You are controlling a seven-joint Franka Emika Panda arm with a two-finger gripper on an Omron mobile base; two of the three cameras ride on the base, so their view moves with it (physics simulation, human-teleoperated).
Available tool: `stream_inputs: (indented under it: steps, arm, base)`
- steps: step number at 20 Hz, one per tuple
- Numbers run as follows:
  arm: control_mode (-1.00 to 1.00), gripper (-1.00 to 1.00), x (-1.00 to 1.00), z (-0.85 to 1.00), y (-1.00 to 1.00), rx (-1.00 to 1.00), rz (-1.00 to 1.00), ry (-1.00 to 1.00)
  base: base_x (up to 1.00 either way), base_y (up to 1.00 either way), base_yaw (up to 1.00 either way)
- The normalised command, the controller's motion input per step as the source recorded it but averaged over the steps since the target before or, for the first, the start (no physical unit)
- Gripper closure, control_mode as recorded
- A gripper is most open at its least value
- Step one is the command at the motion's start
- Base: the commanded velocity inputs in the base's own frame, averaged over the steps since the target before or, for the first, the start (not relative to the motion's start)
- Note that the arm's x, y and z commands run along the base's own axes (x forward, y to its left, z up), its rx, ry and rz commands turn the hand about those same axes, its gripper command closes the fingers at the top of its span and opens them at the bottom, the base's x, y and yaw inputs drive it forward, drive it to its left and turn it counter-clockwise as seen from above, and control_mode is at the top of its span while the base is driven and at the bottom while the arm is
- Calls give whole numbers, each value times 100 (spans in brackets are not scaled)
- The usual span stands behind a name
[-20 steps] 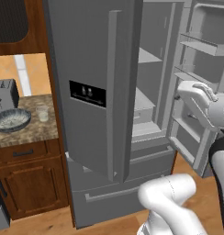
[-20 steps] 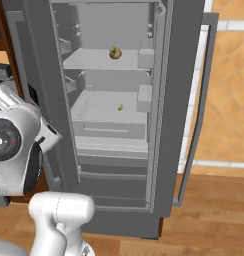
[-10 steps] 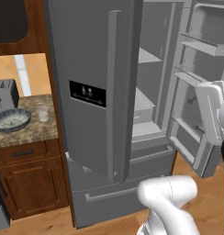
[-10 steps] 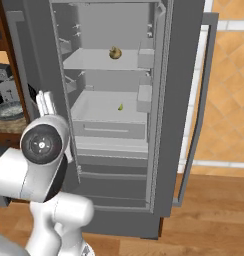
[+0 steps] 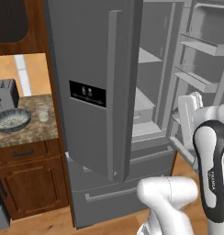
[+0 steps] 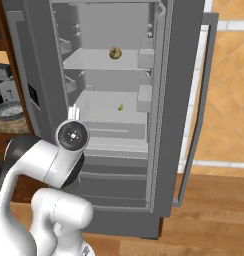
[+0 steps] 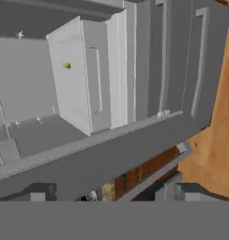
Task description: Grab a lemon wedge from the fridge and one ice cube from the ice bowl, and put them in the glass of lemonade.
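From my left base feed, a silver toaster (image 5: 5,94) sits at the far left edge of the frame on a speckled granite counter (image 5: 40,130). Below that are dark wood cabinets (image 5: 29,183) with a drawer on top and a door under it. A wooden cabinet door with a dark ribbed panel fills the upper left corner. On the right base feed there's orange-tan wall tile (image 6: 229,90) along the right side, and wood plank floor (image 6: 209,215) across the lower right.
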Motion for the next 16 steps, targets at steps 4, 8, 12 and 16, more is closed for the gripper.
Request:
stream_inputs:
  steps: [4,8,12,16]
  arm:
    - [-100,-100,88,-74,35,3,0,9]
    - [-100,-100,97,-56,45,2,4,3]
    - [-100,-100,98,-11,3,9,15,0]
    - [-100,-100,98,0,0,12,16,0]
  base:
    - [0,0,0]
    - [0,0,0]
    - [0,0,0]
    - [0,0,0]
